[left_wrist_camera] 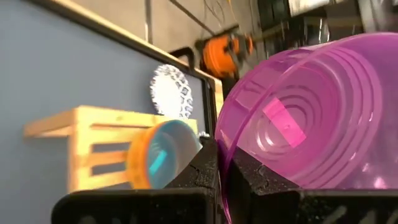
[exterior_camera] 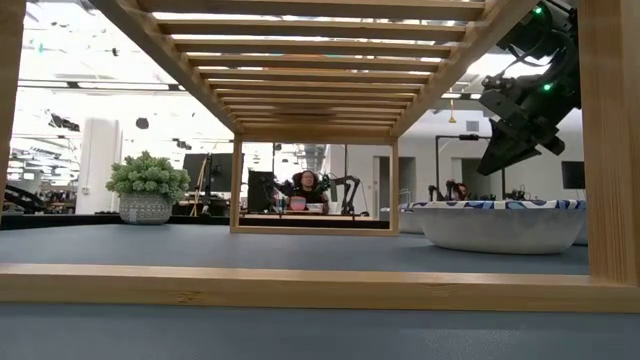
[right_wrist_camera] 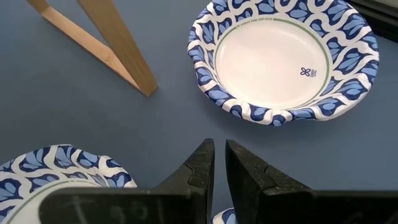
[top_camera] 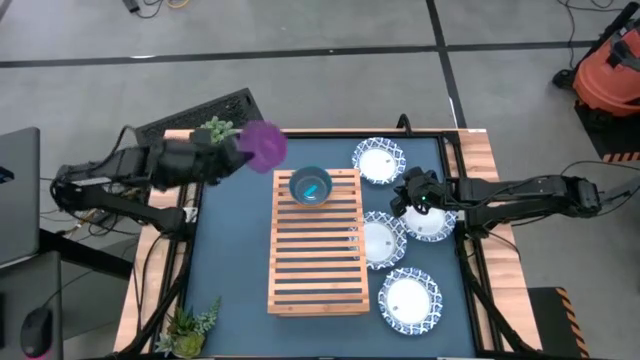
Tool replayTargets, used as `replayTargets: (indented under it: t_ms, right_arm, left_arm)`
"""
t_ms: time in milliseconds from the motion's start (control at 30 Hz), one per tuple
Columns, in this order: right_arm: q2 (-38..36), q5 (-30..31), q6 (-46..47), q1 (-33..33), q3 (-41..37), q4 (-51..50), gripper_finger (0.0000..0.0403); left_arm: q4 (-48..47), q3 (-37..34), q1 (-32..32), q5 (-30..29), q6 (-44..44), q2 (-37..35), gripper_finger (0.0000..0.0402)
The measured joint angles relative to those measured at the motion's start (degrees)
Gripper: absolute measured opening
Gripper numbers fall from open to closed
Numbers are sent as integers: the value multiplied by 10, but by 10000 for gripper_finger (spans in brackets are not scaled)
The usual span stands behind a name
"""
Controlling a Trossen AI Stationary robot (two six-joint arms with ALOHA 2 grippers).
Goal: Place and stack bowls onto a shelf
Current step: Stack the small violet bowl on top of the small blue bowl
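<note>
My left gripper [top_camera: 243,156] is shut on a purple bowl [top_camera: 265,145] and holds it in the air beyond the shelf's far left corner. The light-wood slatted shelf [top_camera: 316,262] stands mid-table. On its far end sits a teal bowl [top_camera: 310,187] nested in a yellow one [left_wrist_camera: 138,163]. Several white dishes with blue rims lie on the table right of the shelf [top_camera: 379,160] [top_camera: 378,240] [top_camera: 408,300]. My right gripper [top_camera: 408,196] hovers slightly open between them, over the edge of another dish [top_camera: 434,222]; in the right wrist view [right_wrist_camera: 217,163] it touches nothing. The red bowl is out of view. My left gripper pinches the purple bowl's wall at the rim [left_wrist_camera: 225,155], one finger inside the bowl and one outside. The fingers reach roughly level from the table's left. The bowl is lifted clear and tipped on its side [left_wrist_camera: 311,118].
Small potted plants stand at the far left [top_camera: 218,128] and near left [top_camera: 190,325] corners of the blue tabletop [top_camera: 230,250]. In the low view a plant [exterior_camera: 148,185] and a dish [exterior_camera: 498,225] sit beyond the shelf's frame [exterior_camera: 300,285]. A laptop [top_camera: 15,190] lies off-table left.
</note>
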Motion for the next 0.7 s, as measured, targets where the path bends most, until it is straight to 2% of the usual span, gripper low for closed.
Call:
replayTargets:
  t_ms: [233, 333, 500, 700]
  right_arm:
    - [0, 0, 0, 0, 0, 0, 68]
    - [0, 0, 0, 0, 0, 0, 68]
    - [0, 0, 0, 0, 0, 0, 68]
    - [0, -1, 0, 0, 0, 0, 68]
  left_arm:
    - [-38, 140, 152, 252, 191, 123, 0]
    - [-65, 184, 201, 337, 249, 168, 0]
    - [-134, 229, 246, 428, 325, 236, 0]
    - [-176, 240, 250, 485, 384, 297, 0]
